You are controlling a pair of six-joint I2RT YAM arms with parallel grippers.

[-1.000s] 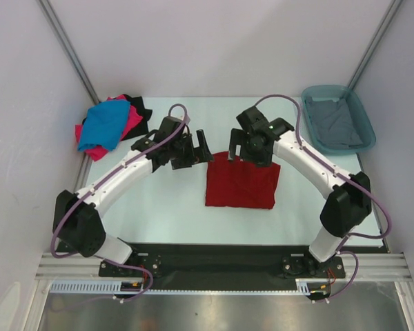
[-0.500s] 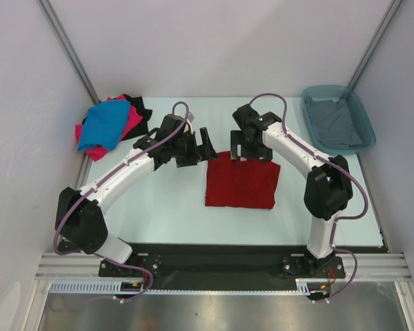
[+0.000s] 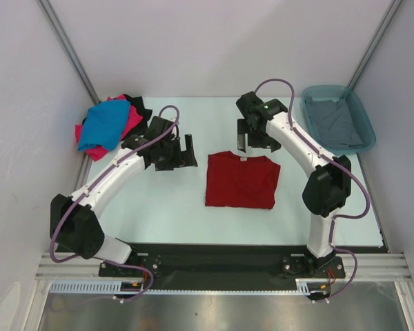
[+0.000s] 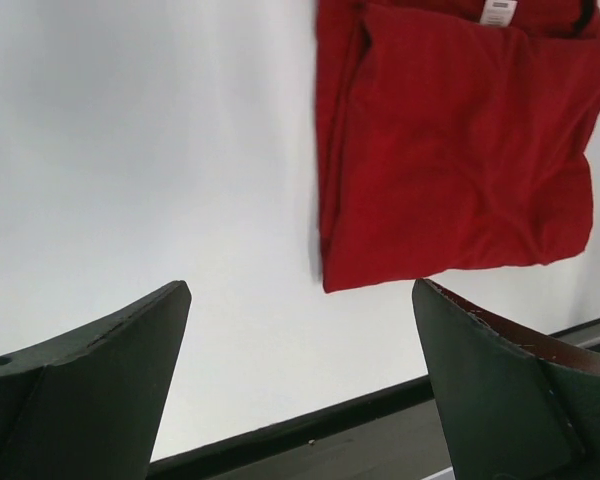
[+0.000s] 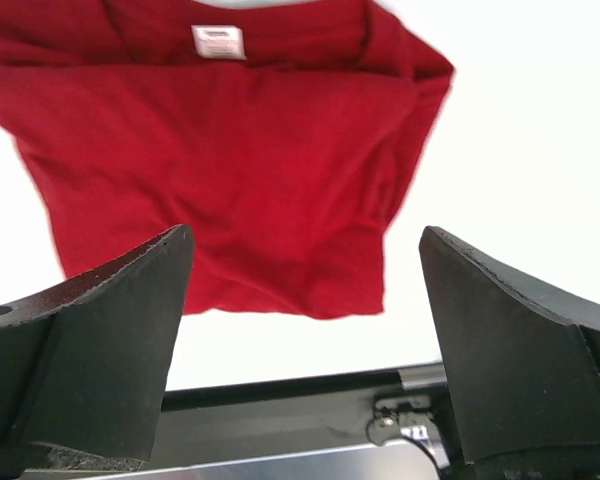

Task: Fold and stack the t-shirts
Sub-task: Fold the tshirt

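A dark red t-shirt (image 3: 241, 181) lies folded flat in the middle of the table, its neck label toward the back; it also shows in the left wrist view (image 4: 450, 160) and the right wrist view (image 5: 220, 170). My left gripper (image 3: 186, 152) hovers open to the left of it, nothing between its fingers (image 4: 300, 290). My right gripper (image 3: 251, 140) hangs open just behind the shirt's collar, also empty (image 5: 305, 232). At the back left, a bright blue t-shirt (image 3: 105, 124) lies on a hot pink one (image 3: 132, 123) and a black one (image 3: 141, 107). A grey t-shirt (image 3: 337, 123) lies in the tub.
The teal plastic tub (image 3: 310, 94) stands at the back right corner. White walls and metal posts close in the table on three sides. A black rail (image 3: 214, 256) with the arm bases runs along the near edge.
Both grippers have drawn away from the red shirt's back edge: the left went left, the right went toward the back. The shirt now lies fully uncovered and flat.
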